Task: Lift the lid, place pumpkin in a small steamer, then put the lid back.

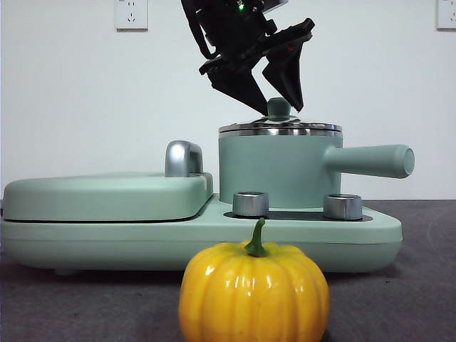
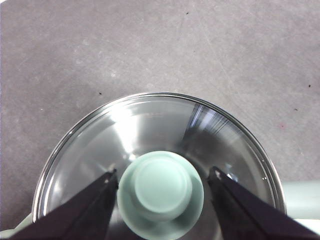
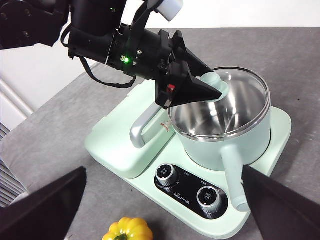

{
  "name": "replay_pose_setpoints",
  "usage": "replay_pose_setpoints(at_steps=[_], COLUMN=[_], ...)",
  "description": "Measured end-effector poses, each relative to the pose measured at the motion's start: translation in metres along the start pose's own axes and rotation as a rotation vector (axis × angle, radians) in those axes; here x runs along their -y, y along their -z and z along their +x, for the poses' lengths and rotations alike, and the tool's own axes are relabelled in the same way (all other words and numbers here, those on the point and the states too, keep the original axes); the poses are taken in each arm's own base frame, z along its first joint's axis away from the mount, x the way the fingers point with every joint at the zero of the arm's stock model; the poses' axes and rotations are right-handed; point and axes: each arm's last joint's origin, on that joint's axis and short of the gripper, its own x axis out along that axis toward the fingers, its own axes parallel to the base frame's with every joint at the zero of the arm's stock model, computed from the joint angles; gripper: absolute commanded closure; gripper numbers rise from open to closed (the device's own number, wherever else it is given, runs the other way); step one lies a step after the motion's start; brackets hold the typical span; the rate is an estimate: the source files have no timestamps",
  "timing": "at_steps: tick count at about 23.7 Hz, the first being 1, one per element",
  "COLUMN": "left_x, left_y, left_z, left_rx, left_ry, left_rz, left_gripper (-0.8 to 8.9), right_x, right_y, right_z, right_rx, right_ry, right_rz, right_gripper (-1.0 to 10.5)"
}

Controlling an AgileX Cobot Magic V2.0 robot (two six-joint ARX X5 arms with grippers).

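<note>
Step in hand: first step, lifting the lid; judged not yet begun, since the lid sits flat on the pot rim in the front view

Left gripper (image 1: 278, 91): comes down from the top centre of the front view; its two black jaws stand spread on either side of the knob; in the left wrist view a gap shows between each jaw and the knob, so nothing is grasped yet

Lid (image 2: 150, 130): round clear glass disc with shiny steel rim and small mint-green knob (image 2: 161, 192); fills the lower half of the left wrist view; seated on the steamer

Small steamer (image 1: 278, 171): cylindrical mint-green pot with steel rim; long straight handle (image 1: 370, 160) pointing to the right of the front frame; stands on the mint-green cooker base (image 1: 356, 239) behind two steel dials

Pumpkin (image 1: 254, 292): small ribbed glossy yellow-orange pumpkin with curved green stem; on the grey table at bottom centre of the front view, in front of the base and apart from it; untouched

Right gripper (image 3: 165, 200): waits well back from the cooker; jaws wide apart at the lower corners of its own view; holds nothing

Next move calls for: jaws to close squarely on the knob; then a straight lift so the rim clears the pot; the lid needs a set-down spot clear of the pumpkin
</note>
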Motion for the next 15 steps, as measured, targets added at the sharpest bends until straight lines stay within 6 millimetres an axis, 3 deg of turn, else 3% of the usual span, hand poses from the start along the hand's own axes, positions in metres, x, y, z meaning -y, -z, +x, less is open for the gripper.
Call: replay_pose_setpoints(at_steps=[5, 15], left_x=[-0.0003, -0.0009], left_y=[0.0012, -0.0023], left_z=[0.0043, 0.0005], left_rx=[-0.006, -0.015], left_ry=[-0.002, -0.002], left_rz=[0.0, 0.002], left_gripper=[6.96, 6.96], right_x=[0.0, 0.0], right_y=[0.0003, 0.0004], right_z=[0.0, 0.0], right_rx=[-0.003, -0.004], right_ry=[0.0, 0.0], right_rz=[0.003, 0.003], right_gripper=[4.5, 4.5])
